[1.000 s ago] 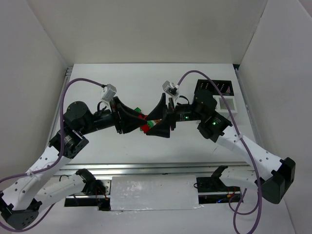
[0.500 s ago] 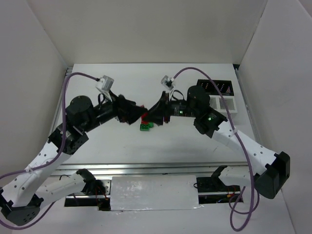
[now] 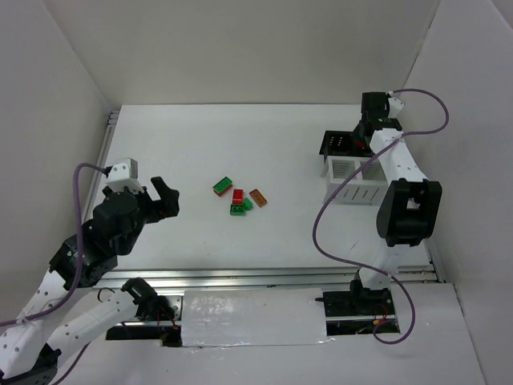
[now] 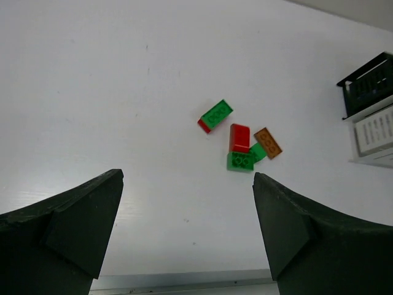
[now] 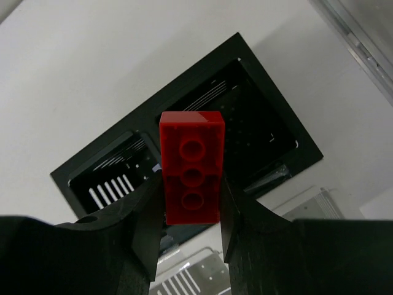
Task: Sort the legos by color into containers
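- The left arm [image 3: 88, 241] sits folded at the left side of the worktop [image 3: 200, 136], its wrist raised and aimed right toward the loose bricks.
- The left fingers [image 4: 67, 227] are spread wide with nothing between them. The bricks lie well ahead of the tips.
- Five loose legos lie mid-worktop:
  - a green-on-red stack [image 4: 215, 115] is set a little apart on the left;
  - a loose red brick [image 4: 239, 137] touches a green brick [image 4: 241, 161];
  - a smaller green brick [image 4: 258, 151] is tucked against them;
  - an orange-brown brick [image 4: 268, 142] is just beside it on the right.
- The black container [image 5: 273, 98] stands at the far right. Its two compartments show dark floors and slits of light through the walls.
- The white container [image 3: 357, 180] stands touching it on the near side. What it holds cannot be told.
- The right arm [image 3: 405, 208] reaches up along the right edge, with its wrist above the black container.
- The right fingers [image 5: 144, 215] pinch a red brick [image 5: 191, 175] by its long sides, hollow underside toward the camera. It hangs over the divider between the black container's compartments.
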Controlling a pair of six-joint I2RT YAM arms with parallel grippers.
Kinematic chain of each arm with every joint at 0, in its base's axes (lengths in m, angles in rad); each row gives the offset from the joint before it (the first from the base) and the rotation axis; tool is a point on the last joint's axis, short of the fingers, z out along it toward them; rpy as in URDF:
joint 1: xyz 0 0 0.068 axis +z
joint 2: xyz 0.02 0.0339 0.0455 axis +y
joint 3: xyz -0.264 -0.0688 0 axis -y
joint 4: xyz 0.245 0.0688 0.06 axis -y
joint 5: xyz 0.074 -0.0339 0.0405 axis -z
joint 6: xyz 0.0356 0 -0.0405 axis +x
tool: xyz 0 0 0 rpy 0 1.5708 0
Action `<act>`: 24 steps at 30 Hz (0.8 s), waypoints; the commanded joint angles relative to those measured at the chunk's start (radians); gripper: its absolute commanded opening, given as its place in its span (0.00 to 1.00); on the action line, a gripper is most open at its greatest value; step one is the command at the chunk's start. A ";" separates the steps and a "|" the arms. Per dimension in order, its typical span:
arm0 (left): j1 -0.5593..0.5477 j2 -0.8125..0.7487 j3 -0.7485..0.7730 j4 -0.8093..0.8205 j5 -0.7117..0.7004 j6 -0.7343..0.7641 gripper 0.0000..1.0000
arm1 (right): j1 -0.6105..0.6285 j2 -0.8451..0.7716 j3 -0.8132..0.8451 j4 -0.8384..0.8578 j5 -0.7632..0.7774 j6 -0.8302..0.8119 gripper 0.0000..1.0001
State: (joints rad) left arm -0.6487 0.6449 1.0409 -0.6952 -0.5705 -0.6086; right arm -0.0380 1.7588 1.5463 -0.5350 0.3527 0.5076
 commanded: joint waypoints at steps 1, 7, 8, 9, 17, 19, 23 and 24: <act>-0.003 -0.027 -0.088 0.025 -0.008 0.053 1.00 | -0.006 0.056 0.119 -0.082 0.109 0.029 0.00; -0.002 0.039 -0.068 0.014 0.035 0.090 1.00 | -0.022 0.079 0.135 -0.063 0.124 0.014 0.12; -0.002 0.044 -0.068 0.013 0.040 0.095 1.00 | -0.023 0.083 0.139 -0.062 0.123 0.009 0.15; -0.002 0.047 -0.071 0.011 0.046 0.095 1.00 | -0.025 0.091 0.147 -0.074 0.124 0.006 0.25; -0.002 0.002 -0.087 0.036 0.066 0.109 0.99 | -0.033 0.076 0.156 -0.068 0.088 -0.012 0.98; -0.003 0.012 -0.085 0.030 0.061 0.109 0.99 | -0.031 0.059 0.184 -0.069 0.066 -0.027 1.00; 0.000 0.033 -0.073 0.007 0.012 0.084 1.00 | 0.032 -0.001 0.201 -0.099 0.052 -0.079 1.00; 0.009 0.036 -0.071 -0.007 -0.002 0.076 0.99 | 0.090 -0.039 0.187 -0.095 -0.036 -0.098 0.99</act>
State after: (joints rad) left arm -0.6483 0.6697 0.9443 -0.7044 -0.5232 -0.5266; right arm -0.0414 1.8408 1.6913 -0.6308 0.4007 0.4652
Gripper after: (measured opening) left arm 0.994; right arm 0.994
